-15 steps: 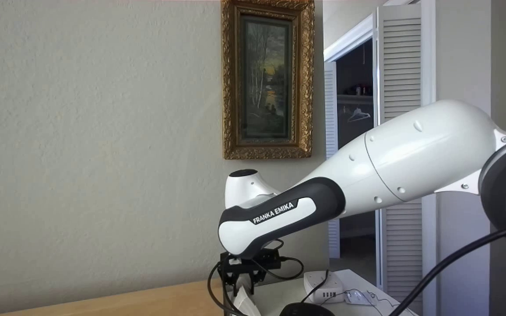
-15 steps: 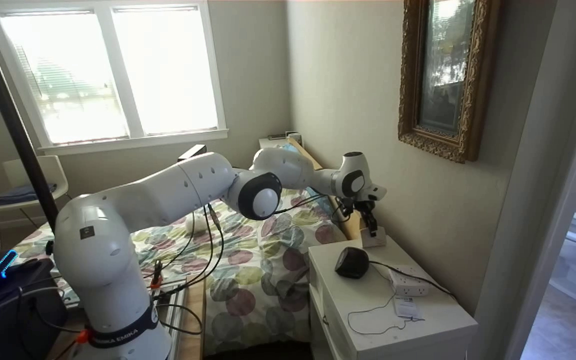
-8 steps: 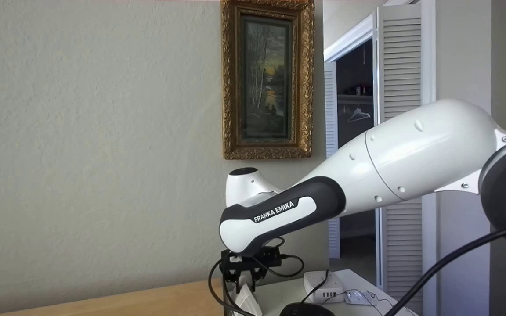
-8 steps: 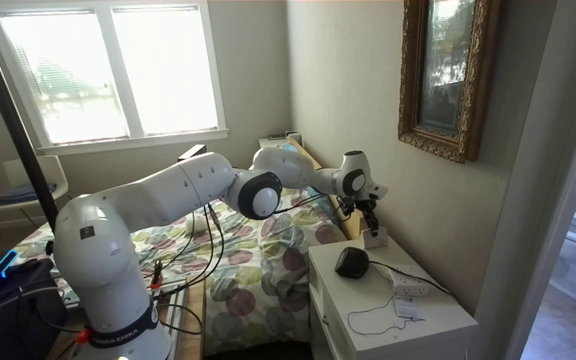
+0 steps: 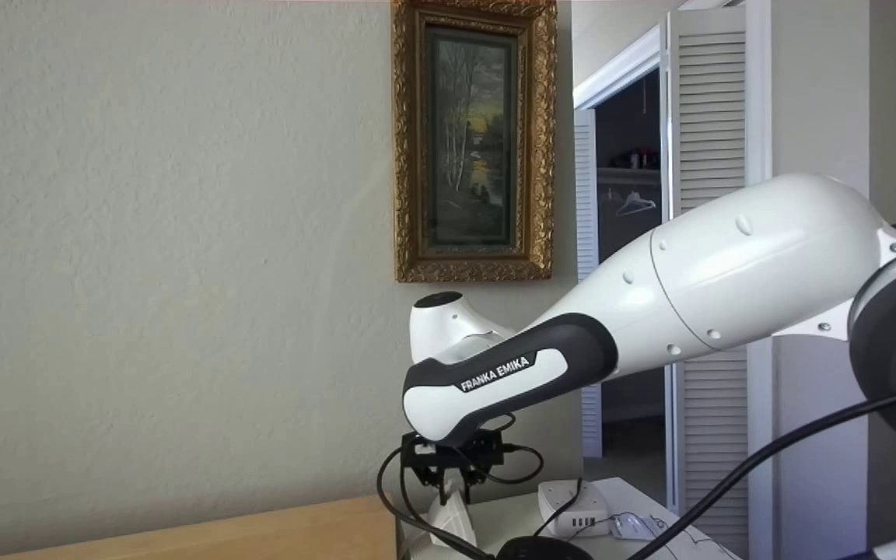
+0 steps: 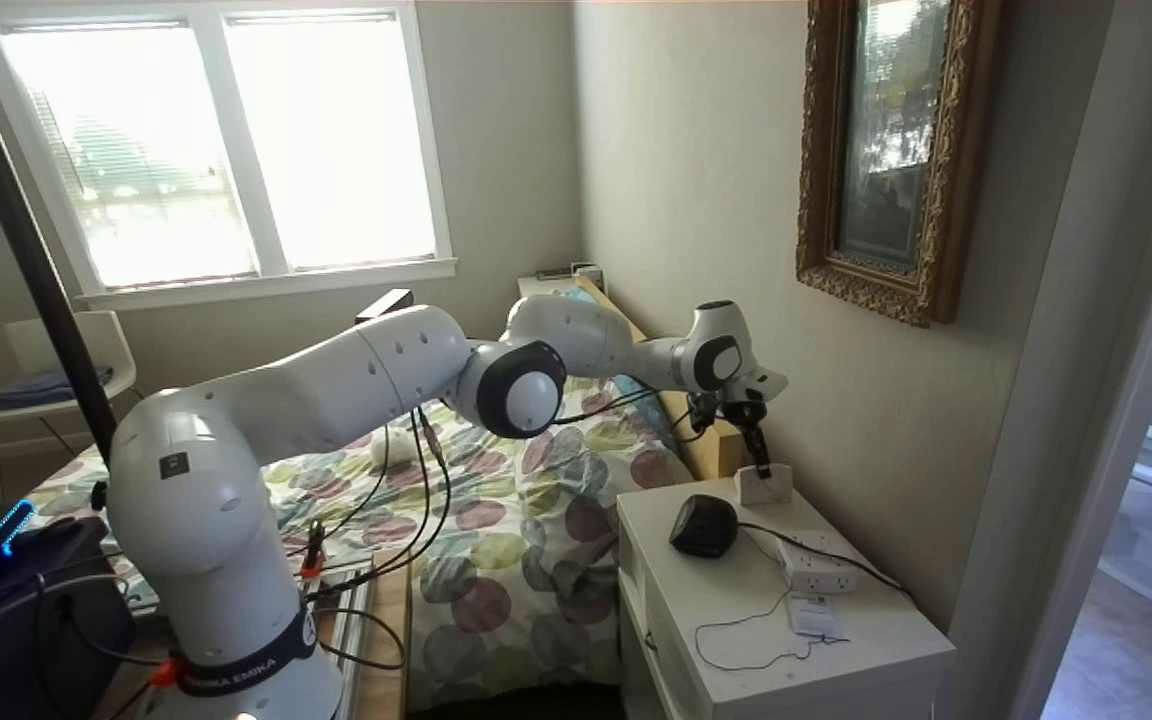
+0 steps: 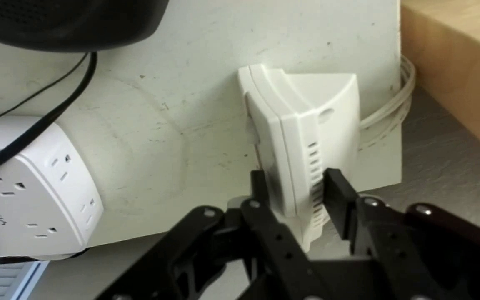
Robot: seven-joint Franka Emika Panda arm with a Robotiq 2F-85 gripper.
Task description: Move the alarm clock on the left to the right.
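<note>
The claw (image 7: 296, 183) grips the alarm clock (image 7: 296, 141) front and back, long axis toward the wall (image 5: 183, 272), outlet block (image 5: 583, 509) at right.

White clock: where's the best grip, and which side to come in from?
From above, I'd say: pinch the white clock front to back across its vented upper edge. Its wedge shape seems to narrow toward the top, so that's likely the slimmest span. The claw straddles it about there. Coming from behind looks worse: a white cord lies on that side.
</note>
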